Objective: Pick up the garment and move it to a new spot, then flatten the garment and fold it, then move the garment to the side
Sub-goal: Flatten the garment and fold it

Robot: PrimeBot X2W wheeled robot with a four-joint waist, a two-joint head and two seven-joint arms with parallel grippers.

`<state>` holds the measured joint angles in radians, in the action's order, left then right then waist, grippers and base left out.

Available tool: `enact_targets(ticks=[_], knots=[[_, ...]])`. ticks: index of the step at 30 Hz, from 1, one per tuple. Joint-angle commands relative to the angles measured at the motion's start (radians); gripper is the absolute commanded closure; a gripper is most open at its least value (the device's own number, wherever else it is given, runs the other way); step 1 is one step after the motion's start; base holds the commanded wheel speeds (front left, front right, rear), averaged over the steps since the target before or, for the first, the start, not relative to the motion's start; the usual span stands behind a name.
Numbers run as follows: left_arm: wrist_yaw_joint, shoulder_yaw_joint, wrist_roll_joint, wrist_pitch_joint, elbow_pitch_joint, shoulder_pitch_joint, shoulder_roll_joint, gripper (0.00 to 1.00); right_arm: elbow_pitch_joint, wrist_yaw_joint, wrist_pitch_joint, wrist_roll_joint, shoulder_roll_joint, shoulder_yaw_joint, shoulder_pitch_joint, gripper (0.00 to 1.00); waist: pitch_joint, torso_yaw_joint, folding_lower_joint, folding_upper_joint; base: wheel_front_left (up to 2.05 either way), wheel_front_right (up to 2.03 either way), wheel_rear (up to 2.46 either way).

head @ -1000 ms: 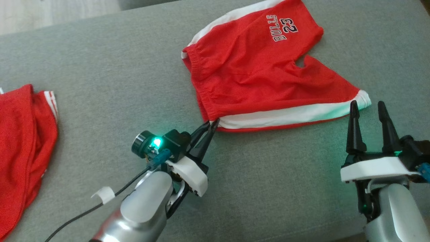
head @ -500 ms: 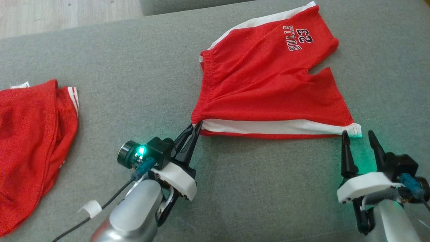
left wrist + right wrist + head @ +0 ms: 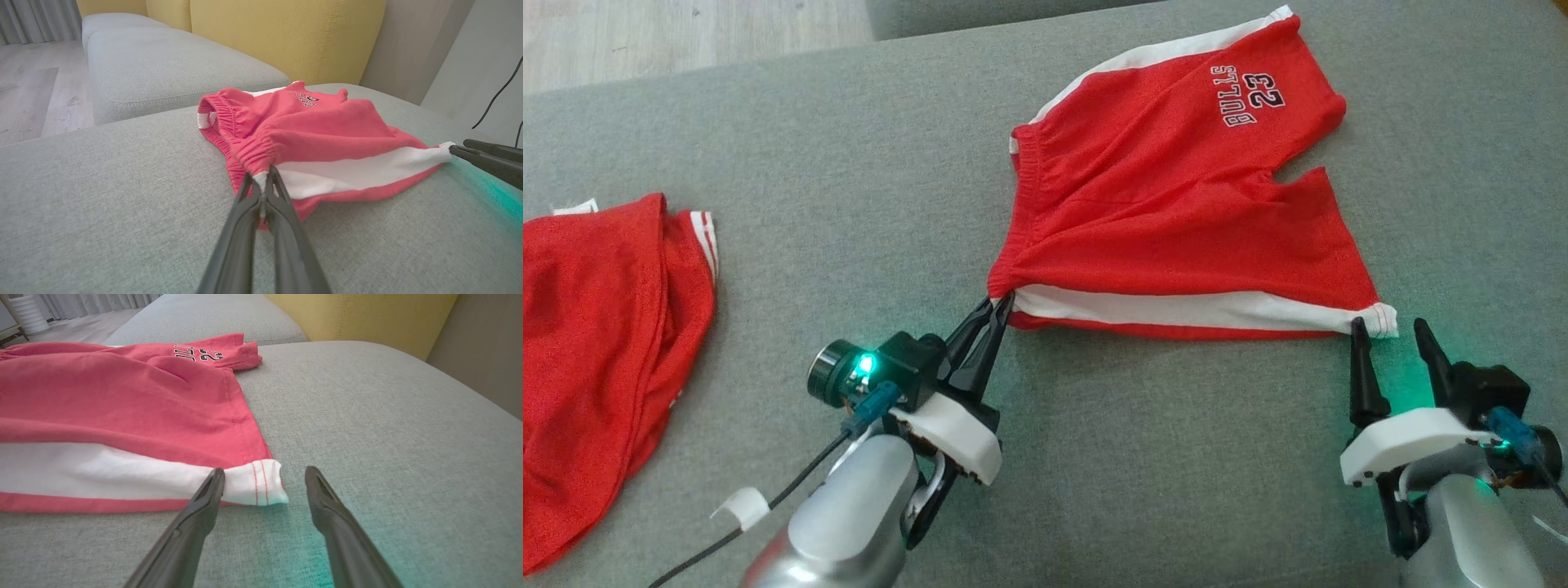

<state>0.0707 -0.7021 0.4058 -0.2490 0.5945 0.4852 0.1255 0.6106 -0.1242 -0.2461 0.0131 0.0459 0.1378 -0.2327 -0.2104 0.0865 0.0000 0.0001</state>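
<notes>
A second red garment lies far left on the grey sofa seat. The left pincer is clamped on the waistband corner of the red Bulls shorts, which lie mid-seat. The right pincer, fingers apart, straddles the hem corner. Flattening looks underway; folding and moving the shorts aside remain.

The head camera looks steeply down on the grey sofa seat from above and behind both pairs of jaws. The wrist cameras sit low and close behind the left jaws and the right jaws, sighting along them toward the yellow backrest. All three share the red shorts just beyond the jaws.
</notes>
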Motion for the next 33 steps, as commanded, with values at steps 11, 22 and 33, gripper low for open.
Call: enact_targets(ticks=[11,22,33], knots=[[-0.007,0.030,0.010,-0.012,-0.026,0.017,0.024,1.00,0.019,-0.007,-0.010,-0.008,0.004,-0.048,-0.047,0.00,0.002,0.000,0.0000,-0.0001,0.00,0.00,0.00],[-0.011,0.021,0.017,-0.012,-0.024,0.017,0.025,1.00,0.017,-0.007,-0.014,-0.023,0.004,-0.060,-0.055,0.00,0.005,-0.001,0.0000,-0.0001,0.00,0.00,0.00],[-0.013,0.015,0.021,-0.012,-0.025,0.024,0.025,1.00,0.041,-0.007,-0.014,-0.028,0.004,-0.054,-0.069,0.60,0.001,-0.004,0.0000,-0.0001,0.00,0.00,0.00]])
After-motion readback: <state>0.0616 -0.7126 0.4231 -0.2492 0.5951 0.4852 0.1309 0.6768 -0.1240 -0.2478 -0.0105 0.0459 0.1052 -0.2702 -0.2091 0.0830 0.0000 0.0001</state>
